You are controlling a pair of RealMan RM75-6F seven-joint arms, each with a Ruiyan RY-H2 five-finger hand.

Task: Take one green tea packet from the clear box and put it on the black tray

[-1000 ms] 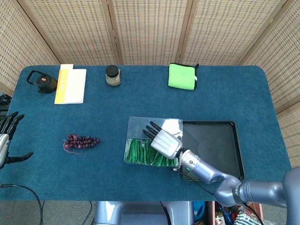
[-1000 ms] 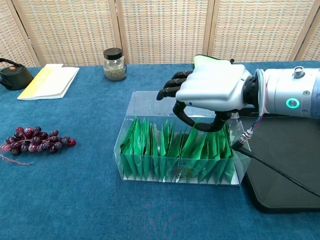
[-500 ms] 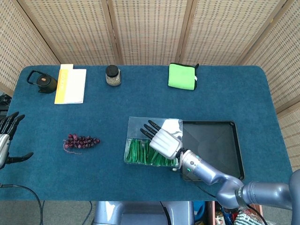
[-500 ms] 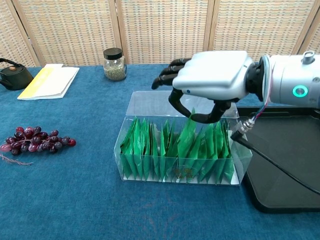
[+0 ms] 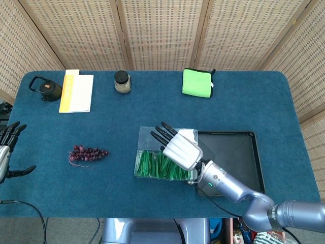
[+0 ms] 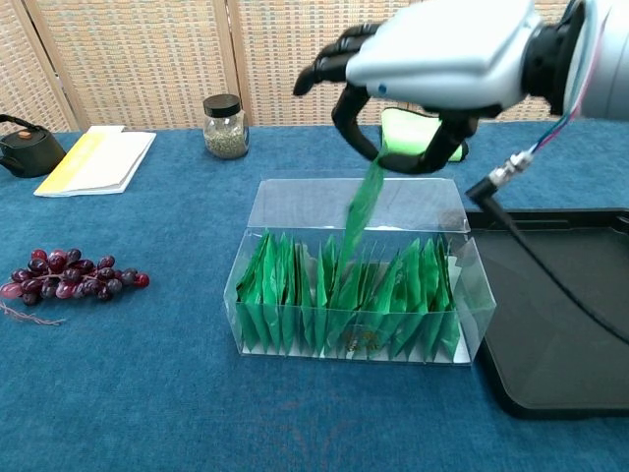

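Now your right hand (image 6: 432, 59) is pinching one green tea packet (image 6: 361, 205), which is dangling above the clear box (image 6: 360, 324); your left hand (image 5: 6, 147) is resting with fingers spread.

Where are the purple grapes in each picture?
Head view: the grapes lie left of the middle, on the blue table, well left of the clear box.
Chest view: the grapes lie at the left edge, left of the clear box.
Shared landmark: the glass jar, farther back than the grapes.
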